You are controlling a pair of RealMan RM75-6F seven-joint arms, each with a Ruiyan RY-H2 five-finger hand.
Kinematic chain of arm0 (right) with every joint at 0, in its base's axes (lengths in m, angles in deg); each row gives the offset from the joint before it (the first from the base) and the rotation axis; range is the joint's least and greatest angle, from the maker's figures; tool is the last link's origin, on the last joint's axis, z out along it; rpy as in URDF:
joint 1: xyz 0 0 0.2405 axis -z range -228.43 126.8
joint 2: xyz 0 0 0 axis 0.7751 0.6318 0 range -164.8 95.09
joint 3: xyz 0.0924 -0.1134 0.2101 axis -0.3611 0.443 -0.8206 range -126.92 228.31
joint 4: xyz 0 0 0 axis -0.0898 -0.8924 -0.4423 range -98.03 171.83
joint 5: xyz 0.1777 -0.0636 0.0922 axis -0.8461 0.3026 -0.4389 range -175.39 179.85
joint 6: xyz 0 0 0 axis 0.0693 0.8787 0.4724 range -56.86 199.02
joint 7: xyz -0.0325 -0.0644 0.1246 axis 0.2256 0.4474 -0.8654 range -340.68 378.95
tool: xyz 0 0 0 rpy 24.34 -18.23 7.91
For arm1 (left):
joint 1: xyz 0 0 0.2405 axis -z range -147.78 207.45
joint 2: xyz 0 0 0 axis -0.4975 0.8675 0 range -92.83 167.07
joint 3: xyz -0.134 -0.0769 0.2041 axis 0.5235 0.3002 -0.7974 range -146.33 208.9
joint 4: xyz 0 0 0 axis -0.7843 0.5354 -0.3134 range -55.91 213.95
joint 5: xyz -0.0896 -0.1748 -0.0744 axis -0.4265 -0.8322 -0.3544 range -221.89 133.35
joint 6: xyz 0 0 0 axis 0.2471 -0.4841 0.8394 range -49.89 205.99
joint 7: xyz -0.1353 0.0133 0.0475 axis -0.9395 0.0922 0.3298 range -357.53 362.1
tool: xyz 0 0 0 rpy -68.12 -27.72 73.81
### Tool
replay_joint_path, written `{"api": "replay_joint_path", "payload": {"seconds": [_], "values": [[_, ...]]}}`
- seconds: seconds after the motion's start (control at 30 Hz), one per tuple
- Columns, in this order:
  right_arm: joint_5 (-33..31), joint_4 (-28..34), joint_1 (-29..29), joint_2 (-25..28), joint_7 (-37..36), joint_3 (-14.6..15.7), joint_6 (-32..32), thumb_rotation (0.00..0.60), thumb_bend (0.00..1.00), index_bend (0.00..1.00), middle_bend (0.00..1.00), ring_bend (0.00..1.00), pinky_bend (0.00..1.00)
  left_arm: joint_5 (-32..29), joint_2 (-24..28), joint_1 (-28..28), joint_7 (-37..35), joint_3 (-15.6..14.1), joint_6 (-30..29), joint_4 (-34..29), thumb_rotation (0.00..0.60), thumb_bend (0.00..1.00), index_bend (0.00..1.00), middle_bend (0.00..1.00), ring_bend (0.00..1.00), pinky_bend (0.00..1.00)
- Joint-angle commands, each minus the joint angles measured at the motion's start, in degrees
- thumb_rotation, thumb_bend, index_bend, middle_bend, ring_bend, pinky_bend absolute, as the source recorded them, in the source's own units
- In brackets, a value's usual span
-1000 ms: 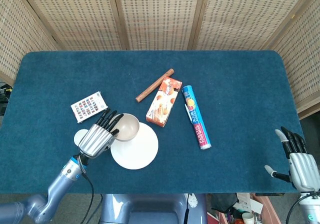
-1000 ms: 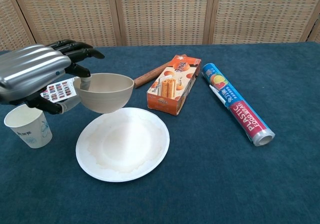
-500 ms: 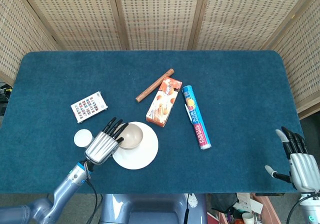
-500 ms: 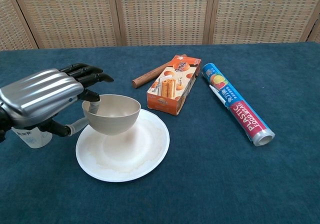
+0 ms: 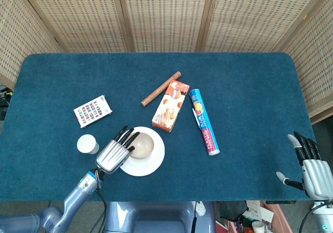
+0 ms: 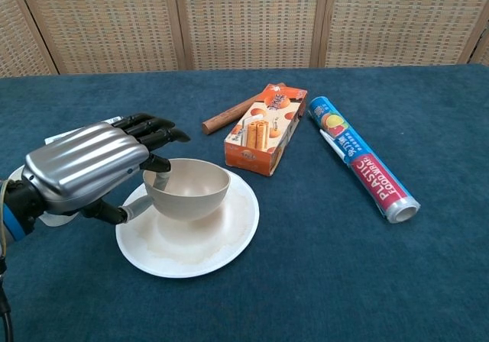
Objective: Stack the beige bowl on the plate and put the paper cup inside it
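In the chest view the left hand point(image 6: 88, 170) hides nearly all of the paper cup point(image 6: 47, 218).

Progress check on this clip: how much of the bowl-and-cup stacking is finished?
Done: the beige bowl sits over the plate. In hand: the left hand grips the bowl's rim, not yet released. Left: the paper cup stands on the table beside the plate, untouched. The right hand is idle and open.

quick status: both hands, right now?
Left hand: holding the beige bowl by its rim, over the plate.
Right hand: open, fingers apart, holding nothing, off the table's near right corner.
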Motion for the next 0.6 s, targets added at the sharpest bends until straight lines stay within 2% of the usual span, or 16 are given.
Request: {"api": "replay_joint_path", "payload": {"seconds": [0.03,0.6], "values": [[0.06,0.05,0.02,0.06,-0.02,0.0,0.05,0.6,0.15,0.0,0.0,0.0,0.0,-0.07,-0.36,-0.04,0.24,0.14,0.35,0.21,0.6,0.46,0.61,0.11,0.0,0.04],[0.49,0.65,0.11,0.34,-0.38,-0.08,0.5,0.6,0.15,0.0,0.0,0.0,0.0,-0.64,-2.06,-0.49,1.02,0.67,1.94,2.05,0.6,0.46,0.61,0.11,0.0,0.03]]}}
